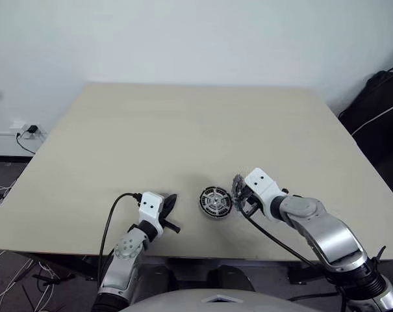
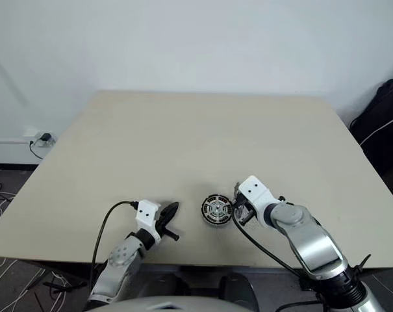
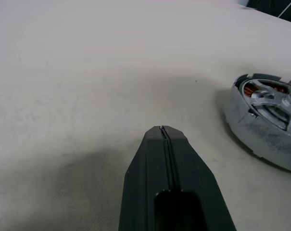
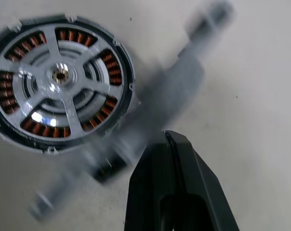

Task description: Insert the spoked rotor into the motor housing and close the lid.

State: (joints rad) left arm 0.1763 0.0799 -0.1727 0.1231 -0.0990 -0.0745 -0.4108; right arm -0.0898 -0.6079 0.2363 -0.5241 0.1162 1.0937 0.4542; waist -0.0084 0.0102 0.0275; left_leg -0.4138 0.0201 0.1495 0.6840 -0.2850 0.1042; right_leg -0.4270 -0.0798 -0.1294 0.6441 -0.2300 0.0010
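Beige table [image 1: 183, 123]: I see lots of bare top from the middle out to the far edge and both side edges, so there is plenty of room to move there.
Near edge: all the parts and both arms sit close to the table edge nearest the robot.
Motor housing [image 4: 114, 67]: it lies flat on the table, a little right of the middle, with its coppery coils showing in a ring.
Spoked rotor [image 4: 59, 74]: its shiny spokes and hub sit on top of the coils, inside the housing's dark rim.
Lid [image 1: 237, 185]: I see it tipped up on its edge, just beside the housing on the right. It looks smeared from the right wrist, but the right gripper holds it.
Right gripper [image 4: 167, 135]: its fingers are pressed together, tips right by the lid and the housing rim. They hold the lid by its thin edge.
Left gripper [image 3: 163, 131]: fingers pressed tight together and empty, low over the table, with a bare strip between it and the housing.
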